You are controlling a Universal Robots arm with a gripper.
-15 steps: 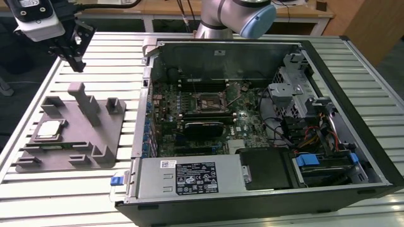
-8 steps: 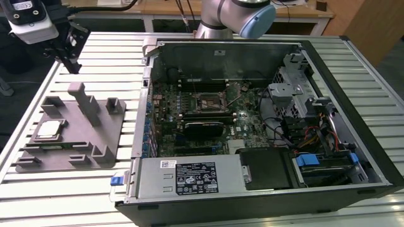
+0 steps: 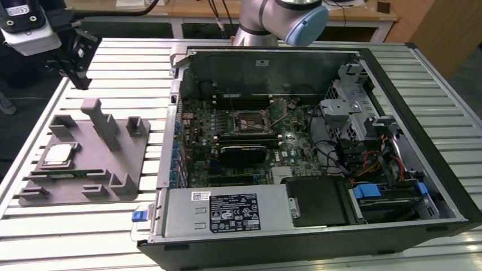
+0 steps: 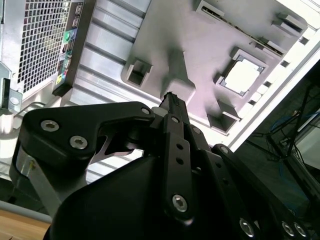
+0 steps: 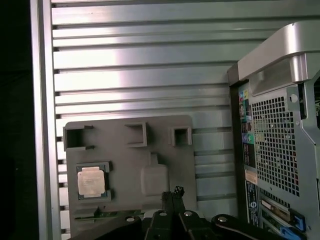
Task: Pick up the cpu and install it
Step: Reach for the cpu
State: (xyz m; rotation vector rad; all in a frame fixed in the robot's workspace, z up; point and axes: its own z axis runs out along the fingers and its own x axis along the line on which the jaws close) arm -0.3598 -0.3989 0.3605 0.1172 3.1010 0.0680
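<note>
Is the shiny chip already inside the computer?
No, the cpu lies in a pocket of the grey tray, beside the open computer case.

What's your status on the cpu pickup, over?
End effector shut, empty, hovering above the grey tray. Cpu seated in its tray pocket, not picked up. Nothing lying over it.
</note>
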